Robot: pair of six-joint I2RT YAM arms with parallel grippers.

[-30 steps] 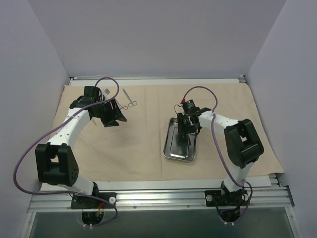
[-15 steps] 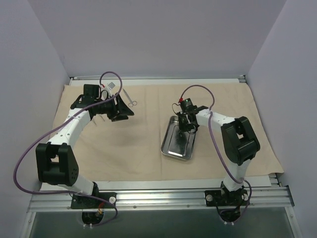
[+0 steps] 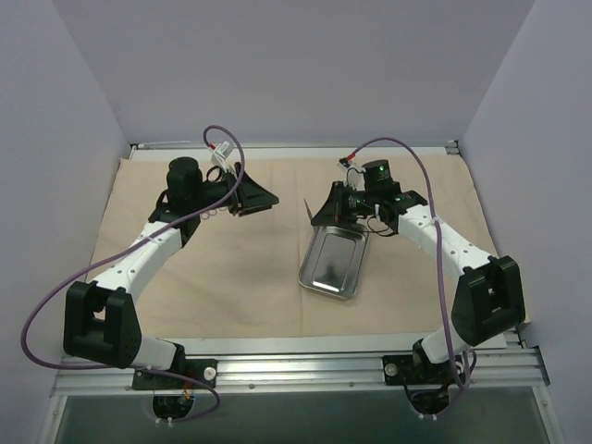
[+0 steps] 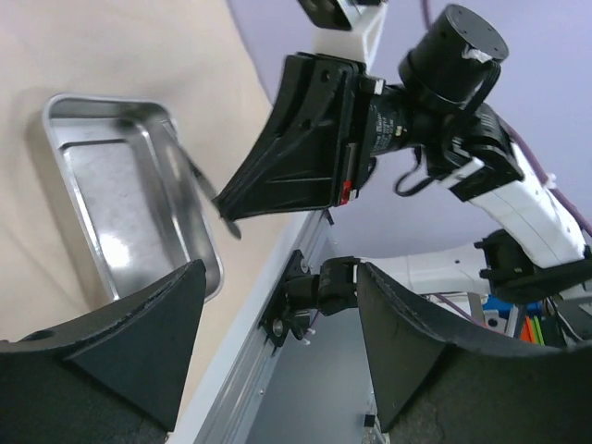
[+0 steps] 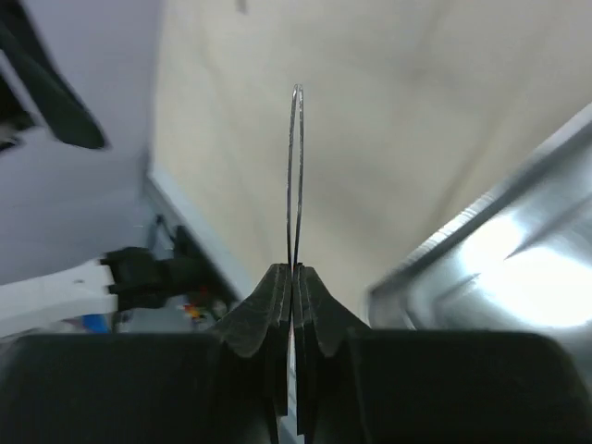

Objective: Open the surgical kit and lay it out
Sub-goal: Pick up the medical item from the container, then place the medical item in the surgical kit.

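Note:
The beige cloth wrap [image 3: 185,277] lies spread flat over the table. The shiny steel tray [image 3: 331,264] sits on it right of centre and looks empty; it also shows in the left wrist view [image 4: 111,194]. My right gripper [image 3: 319,213] hangs above the tray's far left corner, shut on a thin metal instrument [image 3: 305,209] that sticks out toward the left. In the right wrist view the gripper [image 5: 294,270] pinches the instrument's two thin blades [image 5: 294,166]. My left gripper [image 3: 264,197] is open and empty, raised at the back left and pointing right. Other instruments are partly hidden.
The cloth's front edge [image 3: 305,333] ends near a metal rail [image 3: 296,370] at the arm bases. Purple walls [image 3: 296,74] close the back and both sides. A cable [image 3: 55,296] loops out from the left arm.
My right gripper has lifted out of the tray with the thin instrument and swung to the tray's far left corner. My left gripper rose and turned right, partly covering the instruments on the cloth. The tray shifted slightly.

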